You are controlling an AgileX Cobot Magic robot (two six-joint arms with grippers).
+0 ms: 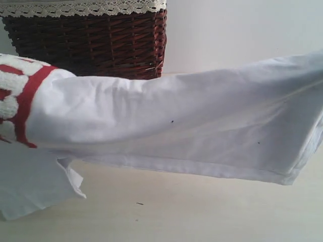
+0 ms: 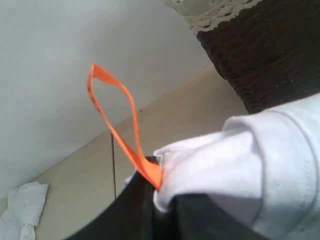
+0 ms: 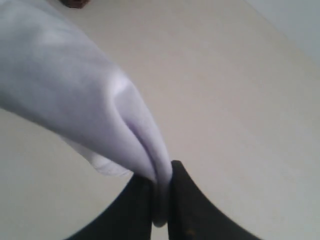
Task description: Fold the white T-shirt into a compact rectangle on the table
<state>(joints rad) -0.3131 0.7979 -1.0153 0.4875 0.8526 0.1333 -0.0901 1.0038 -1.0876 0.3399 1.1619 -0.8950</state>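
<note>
Exterior view: a white T-shirt (image 1: 176,121) is lifted off a pale beige table (image 1: 202,217) and stretched sideways like a thick roll. It hangs in front of a dark wicker basket (image 1: 91,45) with lace trim (image 1: 81,7). Red-edged fuzzy lettering (image 1: 17,96) shows at the left end. A loose flap droops at lower left; whether it touches the table cannot be told.

Left wrist view: the left claw (image 2: 159,195) is clenched on a bunched wad of the shirt, right beside the orange neck tag (image 2: 117,125), which loops up free.

Right wrist view: the right claw (image 3: 160,197) is clenched on a thin fold of the shirt, with the cloth fanning away above bare table.

Likely risks, judged from this pose:
- The right claw's pinch looks narrow, so pulling the cloth tighter could slip it out and drop that end.
- The left claw holds several layers, so an inner layer may slide loose and spoil the fold.
- The drooping flap could tuck under the shirt on lowering and leave a lump.
- The basket sits close behind, so a drift backward could catch cloth on the wicker.
- Uneven lowering would skew the edges.
</note>
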